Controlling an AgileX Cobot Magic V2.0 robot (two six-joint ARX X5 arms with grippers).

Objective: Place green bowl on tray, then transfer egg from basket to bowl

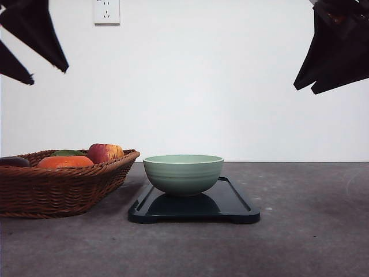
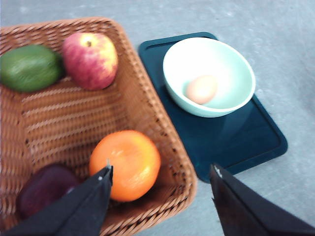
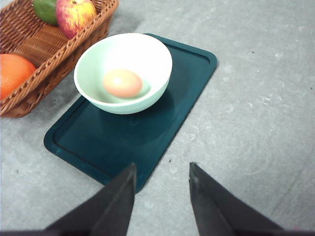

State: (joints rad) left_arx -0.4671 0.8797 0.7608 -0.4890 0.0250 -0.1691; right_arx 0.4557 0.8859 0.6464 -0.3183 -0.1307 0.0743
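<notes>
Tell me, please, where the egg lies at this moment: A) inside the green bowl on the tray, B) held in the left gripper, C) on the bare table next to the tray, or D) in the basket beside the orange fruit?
A: both wrist views show the egg resting inside the green bowl, which sits on the tray, while the basket holds only fruit and the left gripper is open and empty.
</notes>
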